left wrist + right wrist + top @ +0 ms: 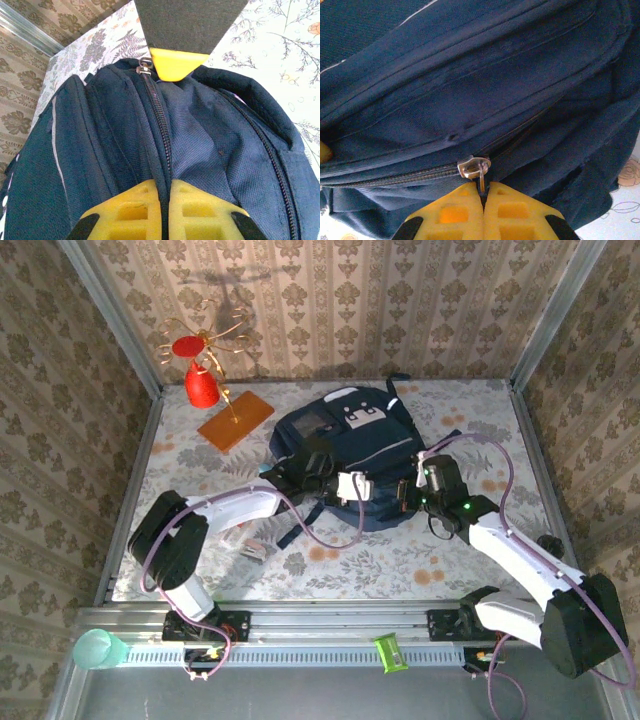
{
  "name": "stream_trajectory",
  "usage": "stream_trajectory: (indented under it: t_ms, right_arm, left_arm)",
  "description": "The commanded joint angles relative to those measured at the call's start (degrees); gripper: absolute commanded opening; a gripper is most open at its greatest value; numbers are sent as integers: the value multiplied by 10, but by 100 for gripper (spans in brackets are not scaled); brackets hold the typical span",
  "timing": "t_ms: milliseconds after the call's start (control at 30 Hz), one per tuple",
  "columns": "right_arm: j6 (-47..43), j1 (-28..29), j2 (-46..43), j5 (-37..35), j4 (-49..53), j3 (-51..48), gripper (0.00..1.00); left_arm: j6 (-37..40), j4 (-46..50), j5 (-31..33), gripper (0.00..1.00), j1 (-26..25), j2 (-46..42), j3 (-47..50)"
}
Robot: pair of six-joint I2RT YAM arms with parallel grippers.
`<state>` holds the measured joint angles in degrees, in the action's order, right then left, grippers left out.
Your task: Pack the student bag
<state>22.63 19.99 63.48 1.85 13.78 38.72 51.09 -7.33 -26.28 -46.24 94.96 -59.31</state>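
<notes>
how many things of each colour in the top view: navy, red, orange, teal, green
navy: 1, the student bag
red: 1, the cone-shaped ornament
orange: 1, the flat board
teal: 1, the cup
green: 1, the small block
total: 5

Bright, even light w/ soft shadows — wrist cams sharp close-up.

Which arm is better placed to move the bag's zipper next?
Right. The right claw is shut on the zipper pull; the left claw pinches fabric of the student bag at the zipper line, probably steadying it.
</notes>
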Motion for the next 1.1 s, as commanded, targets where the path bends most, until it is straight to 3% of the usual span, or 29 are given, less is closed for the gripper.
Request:
stream_trajectory:
  t_ms: [0,67,200,333,467,600,833,967,1067]
  right_arm:
    - [-2,-31,-2,-70,57,19,0]
    - [-10,-30,-9,-12,21,13,0]
    - [-14,-1,-19,60,-39,-4,0]
    - [-17,31,-24,100,-83,-18,0]
    - [-15,44,-27,117,-105,-23,0]
    - [-14,51,-28,125,-112,-23,0]
    - [-5,61,-37,128,-116,-28,0]
    - [0,61,-39,126,-122,-37,0]
    - [-3,61,-37,94,-97,-36,0]
  left_arm:
    - [6,-5,17,0,57,-28,22]
    - [-4,4,26,2,74,-28,28]
    - [-43,18,50,24,85,-39,45]
    - [-86,26,46,50,64,-76,65]
    - [-134,14,37,60,27,-105,67]
    - [-116,27,63,59,-6,-77,35]
    - [-62,81,100,50,-36,11,-55]
    - [-56,81,102,38,-39,37,-75]
    - [-48,80,112,23,-35,35,-66]
